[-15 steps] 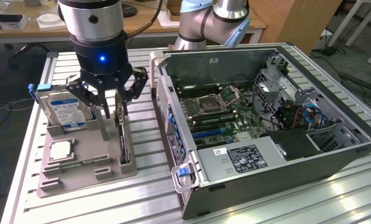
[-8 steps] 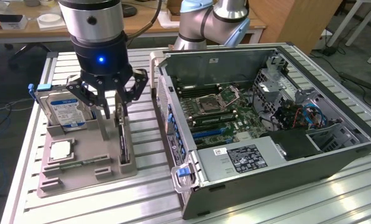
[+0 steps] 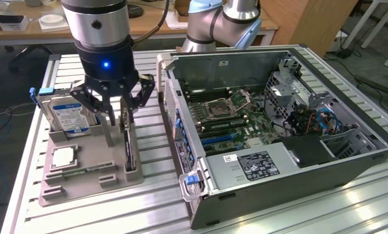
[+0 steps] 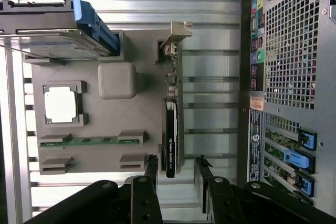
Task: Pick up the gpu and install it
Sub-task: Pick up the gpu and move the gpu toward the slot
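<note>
I see my black gripper (image 3: 119, 114) with its jaws partly open and grasping nothing, just above the gpu (image 3: 129, 146). The gpu is a slim black card standing on edge in a matte grey moulded holder (image 3: 83, 178) on the ribbed aluminium table (image 3: 161, 204). The wrist view shows the fingers (image 4: 151, 167) flanking the card's end. The exterior view shows the open metal case (image 3: 279, 187) and its green motherboard (image 3: 230, 114).

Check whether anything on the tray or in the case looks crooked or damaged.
Nothing stands out. The gpu stands on edge in its tray slot, the hard drive sits upright in its own, and the open claw hangs over the gpu. The case lies open on its side.
</note>
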